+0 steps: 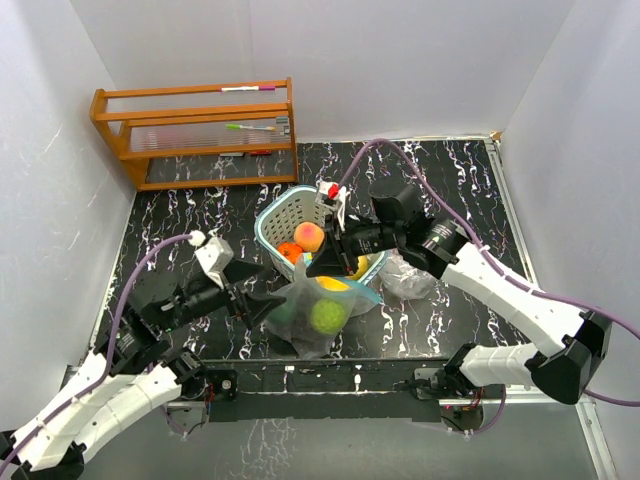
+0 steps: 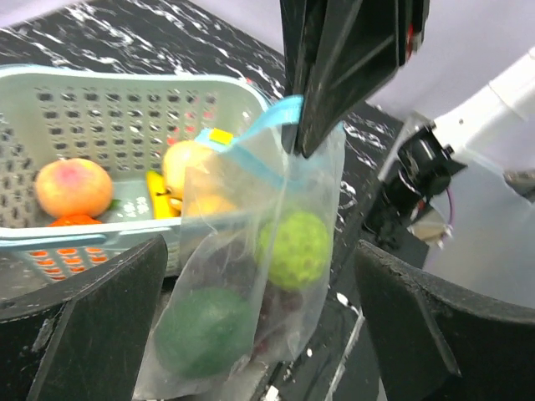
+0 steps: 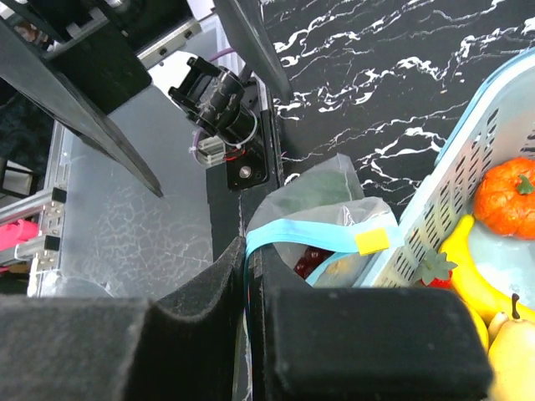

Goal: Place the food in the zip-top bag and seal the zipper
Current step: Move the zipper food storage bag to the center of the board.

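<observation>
A dark green fruit (image 2: 205, 330) and a bumpy lime-green one (image 2: 294, 249) hang in the zip-top bag (image 2: 251, 276) just below my right pincer (image 2: 303, 142), which is clamped on the bag's blue zipper strip (image 3: 292, 236). Both wrist views show that grip close up, with an orange (image 3: 506, 196) and a banana (image 3: 464, 267) in the basket (image 3: 468, 159) beside it. My left pincer (image 1: 268, 305) stands wide apart, 1 finger on either side of the bag.

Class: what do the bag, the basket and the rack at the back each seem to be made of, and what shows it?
The bag: thin clear plastic film, it seems; a green fruit shows through its creased wall. The basket: pale teal moulded plastic, judging by its even lattice holes. The rack: probably wood, orange-brown, slightly glossy.
</observation>
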Motion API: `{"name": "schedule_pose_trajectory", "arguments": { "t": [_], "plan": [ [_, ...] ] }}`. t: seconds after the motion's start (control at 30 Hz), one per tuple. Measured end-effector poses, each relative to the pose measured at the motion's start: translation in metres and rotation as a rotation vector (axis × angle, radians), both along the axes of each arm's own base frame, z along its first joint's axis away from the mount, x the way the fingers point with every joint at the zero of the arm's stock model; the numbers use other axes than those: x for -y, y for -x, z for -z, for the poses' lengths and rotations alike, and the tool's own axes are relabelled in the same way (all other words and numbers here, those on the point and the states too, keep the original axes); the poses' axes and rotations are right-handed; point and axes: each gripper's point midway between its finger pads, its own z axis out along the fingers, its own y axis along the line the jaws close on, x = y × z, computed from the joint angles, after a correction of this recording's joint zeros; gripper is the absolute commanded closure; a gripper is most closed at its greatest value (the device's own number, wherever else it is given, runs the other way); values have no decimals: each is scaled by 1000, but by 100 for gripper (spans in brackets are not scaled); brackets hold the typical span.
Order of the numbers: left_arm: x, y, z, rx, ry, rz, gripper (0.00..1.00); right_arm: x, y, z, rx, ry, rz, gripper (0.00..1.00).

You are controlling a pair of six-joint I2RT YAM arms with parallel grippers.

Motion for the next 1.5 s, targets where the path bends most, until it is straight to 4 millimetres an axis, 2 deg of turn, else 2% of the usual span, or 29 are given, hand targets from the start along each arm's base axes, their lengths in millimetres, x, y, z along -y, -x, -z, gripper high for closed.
{"name": "schedule_pose_trajectory", "arguments": {
  "t": [0.07, 0.2, 0.4, 0.5, 0.7, 0.9, 1.23, 1.37, 1.5],
  "plan": [
    [10, 2, 6, -24, -31, 55, 8, 3, 1, -6, 23, -3, -4, 92],
    [17, 4, 14, -38, -57, 98, 5, 6, 8, -10, 38, -4, -34, 92],
    [22, 0, 18, -40, -80, 112, 4, 12, 26, -9, 30, -15, -127, 92],
    [26, -3, 23, -60, -97, 117, 4, 21, 40, -9, 39, -31, -161, 92],
    [30, 1, 30, -73, -86, 148, 6, 39, 64, 3, 30, -46, -201, 92],
    [44, 11, 38, -99, -16, 232, 14, 44, 73, 25, -28, -27, -212, 92],
    [62, 31, 48, -165, 76, 384, 23, 43, 67, 26, -18, -21, -178, 92],
    [65, 29, 45, -164, 94, 388, 34, 43, 67, 27, -18, -20, -179, 92],
    [70, 24, 43, -161, 111, 388, 51, 43, 67, 26, -18, -21, -179, 92]
  ]
}}
